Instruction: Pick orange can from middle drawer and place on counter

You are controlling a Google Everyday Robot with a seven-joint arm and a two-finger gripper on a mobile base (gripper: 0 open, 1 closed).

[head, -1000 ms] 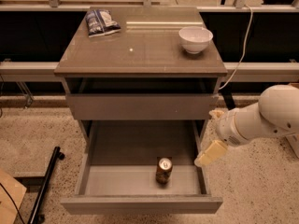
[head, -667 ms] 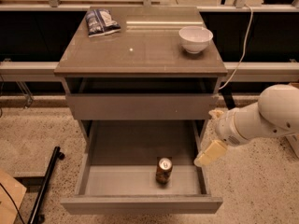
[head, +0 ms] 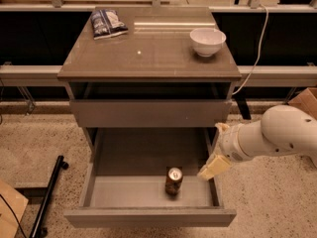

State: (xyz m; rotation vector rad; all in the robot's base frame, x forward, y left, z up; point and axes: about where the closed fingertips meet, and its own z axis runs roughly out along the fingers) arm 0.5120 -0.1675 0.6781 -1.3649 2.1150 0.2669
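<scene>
The orange can stands upright on the floor of the open middle drawer, toward its front right. My gripper hangs at the drawer's right wall, just right of the can and a little above it, not touching it. One pale finger points down-left toward the can. The counter is the glossy brown slab on top of the cabinet.
A white bowl sits on the counter's right side. A blue snack bag lies at its left rear. A closed drawer front is above the open one. A black pole lies on the floor at left.
</scene>
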